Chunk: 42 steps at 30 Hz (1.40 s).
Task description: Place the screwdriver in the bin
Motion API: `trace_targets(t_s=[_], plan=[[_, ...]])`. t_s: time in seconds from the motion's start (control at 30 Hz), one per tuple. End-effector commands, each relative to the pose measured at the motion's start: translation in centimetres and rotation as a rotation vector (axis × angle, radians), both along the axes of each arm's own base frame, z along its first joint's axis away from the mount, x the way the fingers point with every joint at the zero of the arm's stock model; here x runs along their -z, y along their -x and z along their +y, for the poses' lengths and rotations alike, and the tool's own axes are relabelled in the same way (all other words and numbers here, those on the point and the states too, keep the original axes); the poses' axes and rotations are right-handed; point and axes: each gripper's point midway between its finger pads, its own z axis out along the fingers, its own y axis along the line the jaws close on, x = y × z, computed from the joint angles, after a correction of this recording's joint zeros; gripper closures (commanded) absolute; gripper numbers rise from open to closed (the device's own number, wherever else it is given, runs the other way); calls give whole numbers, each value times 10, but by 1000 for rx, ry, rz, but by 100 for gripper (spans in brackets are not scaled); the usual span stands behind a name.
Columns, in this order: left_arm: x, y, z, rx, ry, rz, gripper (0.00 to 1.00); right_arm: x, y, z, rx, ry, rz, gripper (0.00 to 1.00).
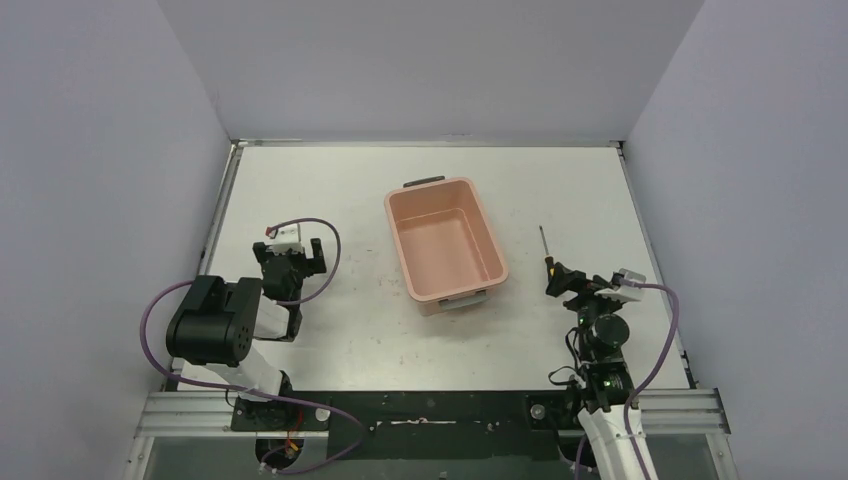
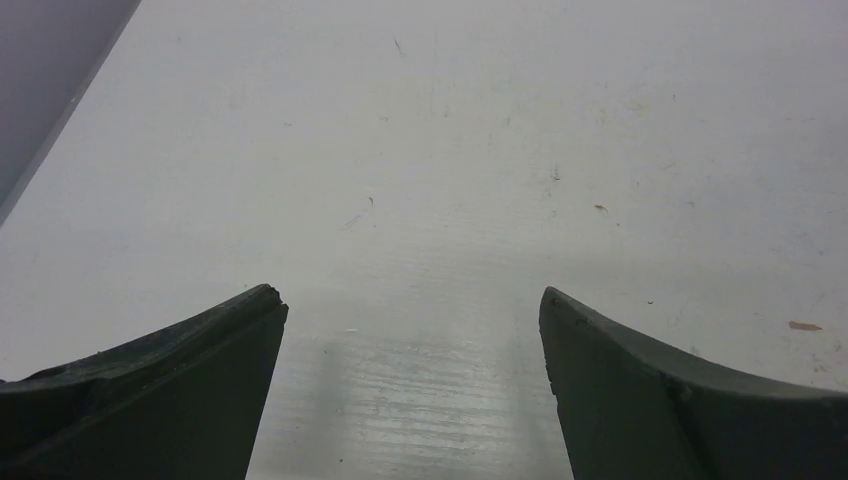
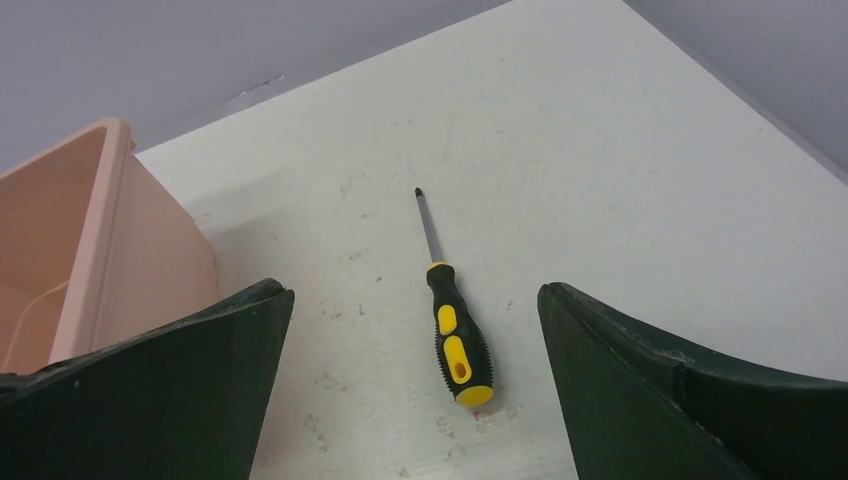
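- Right wrist view: the right gripper (image 3: 415, 297) has its jaws spread wide with nothing held. It hovers well above the table (image 3: 620, 180).
- The screwdriver (image 3: 445, 300) lies flat on the table straight ahead of it, in line with the gap between the jaws. The yellow butt is nearest the gripper and the tip points away. Nothing touches it.
- Handling, as a judgement: it looks light and rigid, and not fragile. The ribbed black-and-yellow handle should give good purchase. The thin round shaft looks smooth and would likely slip or twist.
- The best hold is probably across the middle of the handle. Because the tool lies flat and can roll, the jaws would need to come right down to the table before closing.
- The bin (image 3: 90, 250) stands near the gripper, to its left, open-topped and clear of the screwdriver.
- Top view: the right arm (image 1: 603, 345) reaches forward from its base, with the wrist turned slightly leftward and the gripper just behind the handle end.
- The left gripper (image 2: 413, 300) also has its jaws apart, over bare table on the bin's other side. The left arm (image 1: 215, 320) is folded back near its base.
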Motion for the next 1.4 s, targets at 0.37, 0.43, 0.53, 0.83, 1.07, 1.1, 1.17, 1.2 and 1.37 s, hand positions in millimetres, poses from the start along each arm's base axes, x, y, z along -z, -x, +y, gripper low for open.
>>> trace_targets(t_s=[0.37,0.43,0.53,0.83,1.07,1.1,1.17,1.2,1.37], plan=[[-15,-8,1,-3,7,-52,3,-72,-11,11,-75,76,21,0],[-16,-8,1,-3,7,-54,3,-66,-22,8,-63,92,166,0],[-15,-8,1,-3,9,-54,3,-48,-39,-5,3,129,451,0],[-15,-8,0,-3,8,-54,3,27,-83,7,-141,217,943,0],[-16,-8,1,-3,8,-55,3,94,-80,8,-173,213,1133,13],[-15,-8,0,-3,8,-54,3,102,-77,7,-168,211,1153,17],[-16,-8,0,-2,8,-55,3,113,-71,5,-159,213,1174,27],[-16,-8,0,-2,8,-55,3,117,-68,4,-154,217,1182,35],[-15,-8,0,-2,8,-54,3,115,-62,-2,-135,243,1197,98]])
